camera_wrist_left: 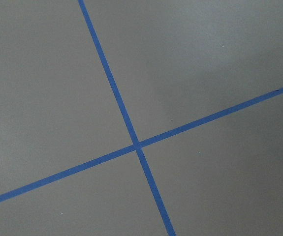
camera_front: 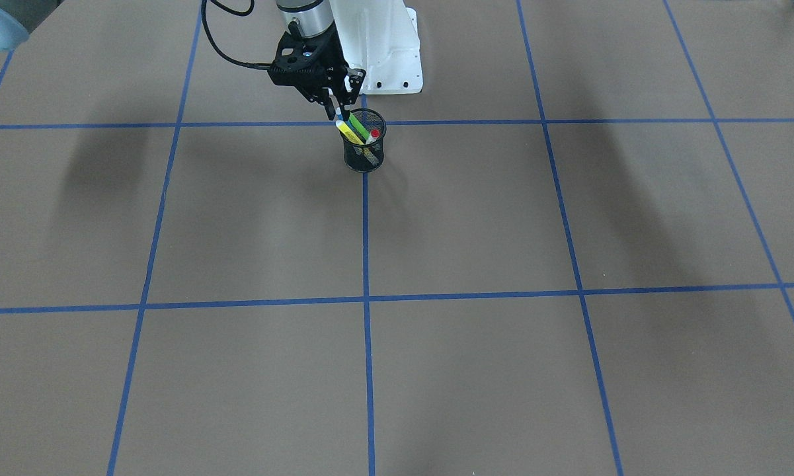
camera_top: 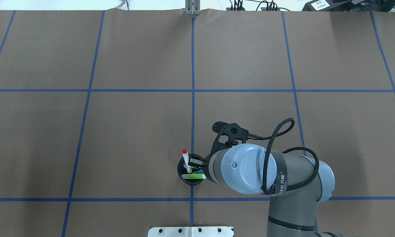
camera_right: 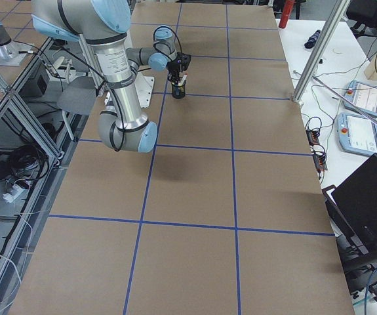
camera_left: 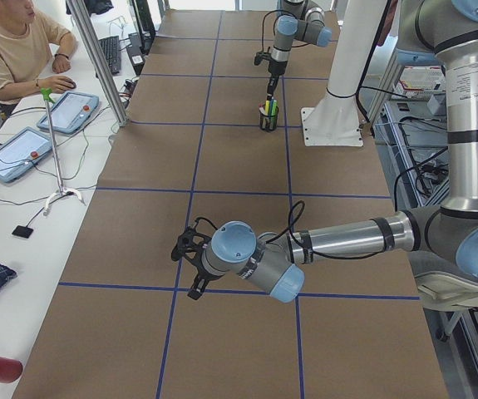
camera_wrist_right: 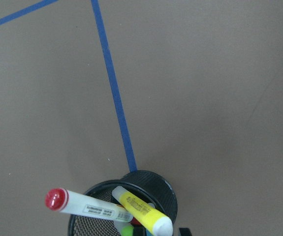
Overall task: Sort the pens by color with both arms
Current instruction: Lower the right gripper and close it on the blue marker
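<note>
A black mesh cup (camera_front: 365, 158) stands on a tape line near the robot's base and holds all the pens. The white pen with red ends (camera_top: 186, 161) leans out of it. The yellow highlighter (camera_wrist_right: 143, 214), the green highlighter (camera_top: 193, 176) and the blue pen (camera_top: 200, 171) lie against its rim. My right gripper (camera_front: 340, 109) is down among the pen tops, fingers closing on the blue pen. My left gripper (camera_left: 190, 266) hovers high over the table far from the cup. It shows only in the exterior left view, so I cannot tell whether it is open or shut.
The brown table is marked with a blue tape grid (camera_wrist_left: 137, 144). The white pedestal base (camera_front: 387, 53) stands right behind the cup. An operator (camera_left: 14, 50) sits at a side desk with tablets (camera_left: 68, 112) beyond the table's far edge.
</note>
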Action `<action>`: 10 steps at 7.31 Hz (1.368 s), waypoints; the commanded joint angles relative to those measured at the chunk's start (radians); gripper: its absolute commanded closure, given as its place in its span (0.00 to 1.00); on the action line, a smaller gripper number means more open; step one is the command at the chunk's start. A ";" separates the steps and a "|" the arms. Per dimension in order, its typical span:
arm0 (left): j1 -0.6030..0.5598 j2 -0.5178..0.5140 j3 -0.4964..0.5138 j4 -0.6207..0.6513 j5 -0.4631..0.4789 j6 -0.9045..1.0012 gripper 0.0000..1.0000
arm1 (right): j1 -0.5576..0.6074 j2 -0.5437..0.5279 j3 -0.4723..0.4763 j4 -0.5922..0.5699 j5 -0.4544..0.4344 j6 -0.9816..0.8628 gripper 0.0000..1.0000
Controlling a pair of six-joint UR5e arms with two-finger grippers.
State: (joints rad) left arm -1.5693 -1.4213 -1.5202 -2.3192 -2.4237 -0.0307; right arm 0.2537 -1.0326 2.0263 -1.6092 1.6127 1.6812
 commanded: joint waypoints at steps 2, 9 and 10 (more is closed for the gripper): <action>0.000 0.001 0.000 0.000 0.000 0.000 0.00 | -0.002 0.002 -0.001 0.000 0.001 0.000 0.67; 0.000 0.001 0.005 0.000 0.000 0.002 0.00 | 0.022 0.005 0.077 -0.055 0.012 -0.002 1.00; 0.000 0.001 0.005 -0.002 0.000 0.002 0.00 | 0.030 0.006 0.113 -0.084 0.013 -0.002 1.00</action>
State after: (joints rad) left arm -1.5693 -1.4205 -1.5156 -2.3197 -2.4237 -0.0291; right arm 0.2755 -1.0299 2.0995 -1.6556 1.6239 1.6802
